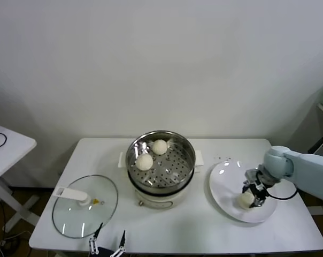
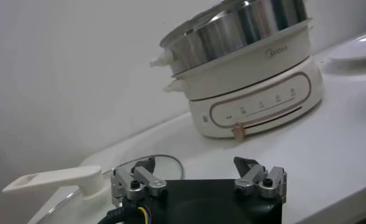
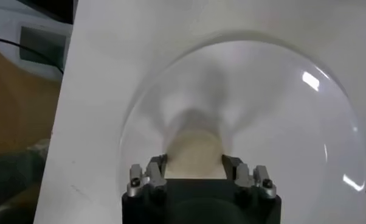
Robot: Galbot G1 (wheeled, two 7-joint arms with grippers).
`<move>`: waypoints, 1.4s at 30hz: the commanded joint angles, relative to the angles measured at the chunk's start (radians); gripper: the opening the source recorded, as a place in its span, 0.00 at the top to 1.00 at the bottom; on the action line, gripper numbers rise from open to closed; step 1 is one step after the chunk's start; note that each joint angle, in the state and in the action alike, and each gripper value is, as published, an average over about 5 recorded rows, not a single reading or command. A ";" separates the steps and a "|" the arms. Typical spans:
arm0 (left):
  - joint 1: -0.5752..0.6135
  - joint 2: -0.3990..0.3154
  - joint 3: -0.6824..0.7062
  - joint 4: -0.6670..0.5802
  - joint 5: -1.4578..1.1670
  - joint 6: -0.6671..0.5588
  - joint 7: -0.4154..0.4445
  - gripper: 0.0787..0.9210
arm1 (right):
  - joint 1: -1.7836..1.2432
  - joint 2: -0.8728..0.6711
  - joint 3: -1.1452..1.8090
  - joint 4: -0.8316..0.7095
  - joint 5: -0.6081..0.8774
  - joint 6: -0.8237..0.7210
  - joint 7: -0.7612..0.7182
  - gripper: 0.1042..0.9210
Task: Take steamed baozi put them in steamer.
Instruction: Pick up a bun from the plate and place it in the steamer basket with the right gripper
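Observation:
The steamer (image 1: 189,158) stands mid-table and holds two off-white baozi (image 1: 160,146) (image 1: 144,161) on its perforated floor. A third baozi (image 1: 245,199) lies on the white plate (image 1: 225,179) at the right. My right gripper (image 1: 253,196) is down on the plate, its fingers closing around this baozi but not yet gripping it. The right wrist view shows the baozi (image 3: 195,152) in the gap in the right gripper (image 3: 195,165). My left gripper (image 1: 109,247) is open and empty, parked at the table's front edge, and also shows in the left wrist view (image 2: 195,167). No fourth baozi is in view.
The round glass lid (image 1: 81,214) with its white handle (image 2: 49,181) lies at the front left, next to the left gripper. The steamer's cream base (image 2: 262,91) stands between lid and plate. A second white table (image 1: 6,144) is at the far left.

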 commanded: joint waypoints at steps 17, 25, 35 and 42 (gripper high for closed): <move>0.011 -0.042 0.000 -0.010 0.006 -0.003 -0.003 0.12 | 0.862 0.217 -0.350 0.227 0.168 0.331 -0.153 0.41; 0.014 -0.039 -0.002 -0.017 0.006 -0.005 -0.005 0.12 | 0.885 0.357 -0.176 0.301 0.153 0.399 -0.162 0.41; 0.014 -0.041 -0.002 -0.024 0.006 -0.004 -0.004 0.12 | 0.662 0.580 -0.052 0.366 -0.016 0.330 -0.099 0.41; 0.014 -0.044 -0.007 -0.025 0.003 -0.006 -0.005 0.12 | 0.489 0.672 -0.051 0.308 -0.143 0.294 -0.062 0.41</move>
